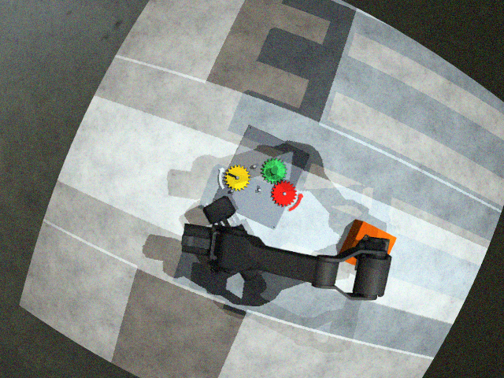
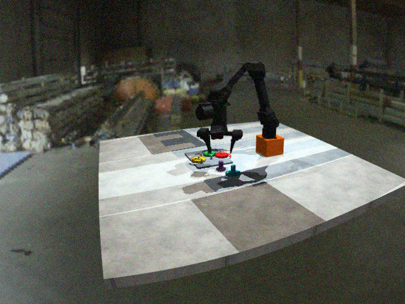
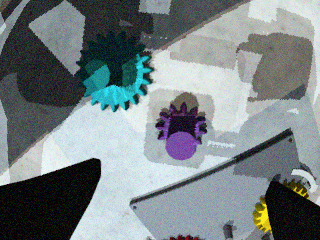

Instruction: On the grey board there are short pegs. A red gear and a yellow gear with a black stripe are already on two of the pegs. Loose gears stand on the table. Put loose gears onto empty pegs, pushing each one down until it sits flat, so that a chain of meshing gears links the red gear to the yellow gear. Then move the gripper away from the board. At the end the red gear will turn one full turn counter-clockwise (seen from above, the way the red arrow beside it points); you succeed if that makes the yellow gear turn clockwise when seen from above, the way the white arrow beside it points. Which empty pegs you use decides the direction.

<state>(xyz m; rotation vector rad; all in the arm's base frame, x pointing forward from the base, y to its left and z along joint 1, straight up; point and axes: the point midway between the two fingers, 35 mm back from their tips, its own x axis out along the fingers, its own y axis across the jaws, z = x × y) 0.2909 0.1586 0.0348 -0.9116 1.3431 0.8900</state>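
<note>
The green gear is on the grey board, its teeth against the red gear. The yellow gear is apart from the green gear. Bare pegs show, one between green and yellow, another nearer the board's middle. A small purple gear and a larger teal gear stand on the table, hidden by the arm in the top view. My gripper is wide open and empty, above the table beside the board.
The orange block under the arm's base is at the right. The purple gear stands between the board's edge and the teal gear. Dark arm shadows fall across the teal gear and the table around it.
</note>
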